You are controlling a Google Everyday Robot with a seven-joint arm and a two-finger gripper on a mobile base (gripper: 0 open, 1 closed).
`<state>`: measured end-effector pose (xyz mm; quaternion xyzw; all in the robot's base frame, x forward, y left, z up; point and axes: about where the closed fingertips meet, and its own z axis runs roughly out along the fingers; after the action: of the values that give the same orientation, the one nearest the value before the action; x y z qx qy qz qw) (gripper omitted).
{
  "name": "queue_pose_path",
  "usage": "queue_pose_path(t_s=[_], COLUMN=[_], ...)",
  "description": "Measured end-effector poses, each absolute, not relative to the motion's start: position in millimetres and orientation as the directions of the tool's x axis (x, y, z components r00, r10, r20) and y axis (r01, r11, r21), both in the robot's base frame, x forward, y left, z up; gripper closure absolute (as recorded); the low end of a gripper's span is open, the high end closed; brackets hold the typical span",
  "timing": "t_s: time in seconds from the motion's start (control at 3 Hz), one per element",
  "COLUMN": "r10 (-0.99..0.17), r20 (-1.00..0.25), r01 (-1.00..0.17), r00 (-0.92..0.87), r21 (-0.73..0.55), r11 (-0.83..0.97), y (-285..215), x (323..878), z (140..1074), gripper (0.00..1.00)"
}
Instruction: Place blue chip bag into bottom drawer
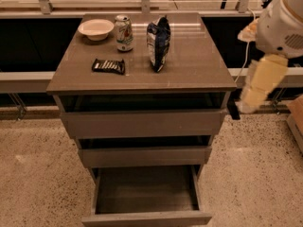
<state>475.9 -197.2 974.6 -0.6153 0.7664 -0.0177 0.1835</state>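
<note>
Blue chip bag [158, 42] stands on the bench [194, 67] by a soda can [124, 33]; bottom drawer [147, 193] lies open. Our gripper [233, 111] hangs at the bench's right; it is open.

Warm, dim light comes from the top of the frame and leaves a pale sheen along the rear of the cabinet top [189, 37]. The upper drawer gaps are near black, and the bottom drawer [147, 190] lies in grey shade. At the right edge the pale arm [265, 82] looks washed out. The pale gripper [233, 110] sits plainly lit below the arm, beside the cabinet's right corner.
</note>
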Motion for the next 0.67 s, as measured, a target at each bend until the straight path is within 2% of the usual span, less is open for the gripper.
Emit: queue_pose_path(t_s=[0.67], r10=[-0.841], r20=[-0.533], r01=[-0.889], r00=[-0.094], r21=[-0.335], r11=[0.312], y=[-137], x=[610], z=[973], gripper=[0.00])
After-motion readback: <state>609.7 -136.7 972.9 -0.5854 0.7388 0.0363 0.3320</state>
